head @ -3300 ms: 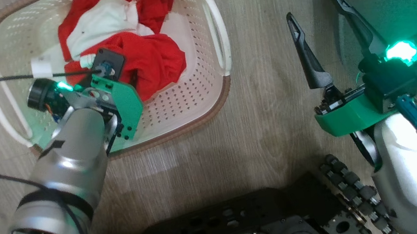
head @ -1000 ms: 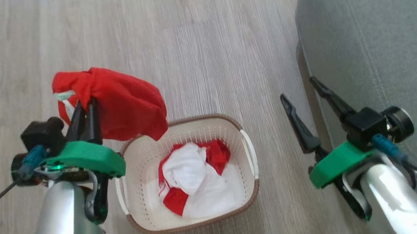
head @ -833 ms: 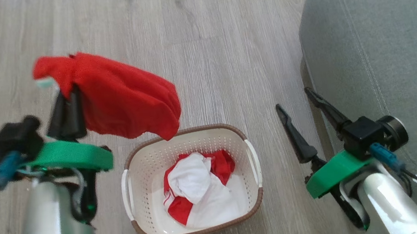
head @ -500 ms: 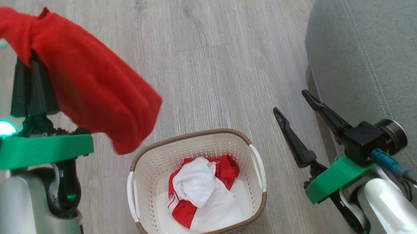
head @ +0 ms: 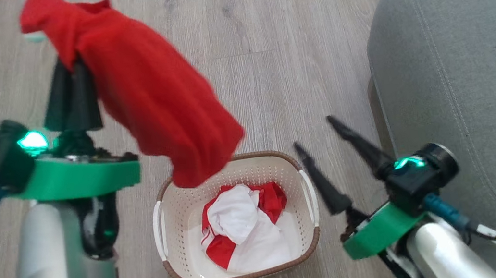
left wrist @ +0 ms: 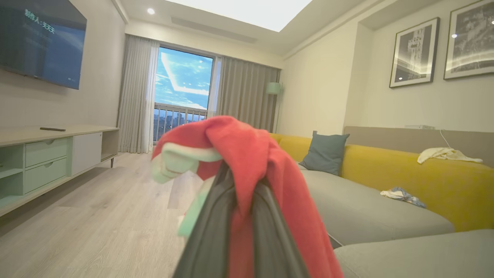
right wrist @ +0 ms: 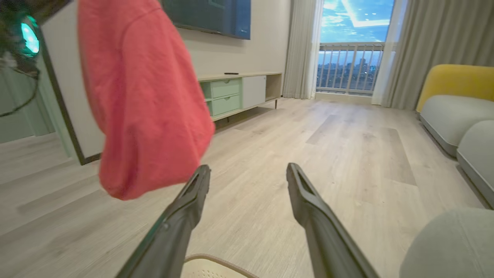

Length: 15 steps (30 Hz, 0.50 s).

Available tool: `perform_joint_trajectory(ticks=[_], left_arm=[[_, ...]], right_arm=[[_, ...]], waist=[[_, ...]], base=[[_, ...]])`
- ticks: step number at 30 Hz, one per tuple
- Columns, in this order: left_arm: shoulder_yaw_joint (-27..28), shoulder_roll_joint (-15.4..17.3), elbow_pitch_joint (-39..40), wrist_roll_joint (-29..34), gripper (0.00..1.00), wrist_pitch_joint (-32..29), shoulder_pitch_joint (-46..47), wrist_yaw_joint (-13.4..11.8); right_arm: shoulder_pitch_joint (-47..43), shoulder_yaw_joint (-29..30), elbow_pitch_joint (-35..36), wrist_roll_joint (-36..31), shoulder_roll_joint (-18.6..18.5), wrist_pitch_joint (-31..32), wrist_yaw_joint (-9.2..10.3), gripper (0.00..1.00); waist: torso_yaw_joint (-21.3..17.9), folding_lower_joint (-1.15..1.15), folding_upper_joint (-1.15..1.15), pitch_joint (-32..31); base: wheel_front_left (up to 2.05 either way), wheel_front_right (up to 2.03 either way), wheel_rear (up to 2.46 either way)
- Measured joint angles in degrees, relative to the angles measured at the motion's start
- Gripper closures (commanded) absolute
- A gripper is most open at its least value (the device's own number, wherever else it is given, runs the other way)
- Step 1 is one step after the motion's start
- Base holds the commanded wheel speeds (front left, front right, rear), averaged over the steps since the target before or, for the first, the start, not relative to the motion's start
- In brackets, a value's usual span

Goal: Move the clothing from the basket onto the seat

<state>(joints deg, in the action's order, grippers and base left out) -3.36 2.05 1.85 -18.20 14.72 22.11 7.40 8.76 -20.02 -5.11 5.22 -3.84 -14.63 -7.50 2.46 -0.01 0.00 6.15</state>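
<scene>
A plain red garment hangs in the air from my left gripper, which is shut on its top edge; the cloth's lower end dangles over the basket's far rim. In the left wrist view the same red garment drapes over the closed fingers. The cream basket stands on the floor and holds more red and white clothing. My right gripper stands open and empty, right of the basket and beside the grey seat. From the right wrist the red garment hangs at upper left, apart from that gripper.
Wooden floor lies around the basket. The left wrist view has a yellow-backed sofa with a teal cushion and loose cloths, and a low cabinet. A window and the cabinet stand far ahead of the right wrist.
My left gripper has lifted the red garment out of the basket, high above the floor, and swung it right over the basket's far rim. The right gripper has risen, still open.
</scene>
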Motion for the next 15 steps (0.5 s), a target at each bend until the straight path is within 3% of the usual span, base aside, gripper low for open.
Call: perform_joint_trajectory(ticks=[7, 15], left_arm=[[-6.49, 0.02, -0.83, 2.99, 1.00, 0.00, -0.01, 0.01], [-15.89, 0.30, -1.66, 4.66, 1.00, 0.00, -0.01, 0.02]], right_arm=[[2.97, -7.09, 3.03, -0.43, -3.16, 0.00, 0.00, 0.00], [6.77, -11.16, -0.08, -1.62, -3.74, 0.00, 0.00, 0.00]], waist=[[-0.05, 0.00, 0.00, 0.38], [0.20, 0.00, 0.00, 0.65]], base=[[0.00, 0.00, 0.00], [0.00, 0.00, 0.00]])
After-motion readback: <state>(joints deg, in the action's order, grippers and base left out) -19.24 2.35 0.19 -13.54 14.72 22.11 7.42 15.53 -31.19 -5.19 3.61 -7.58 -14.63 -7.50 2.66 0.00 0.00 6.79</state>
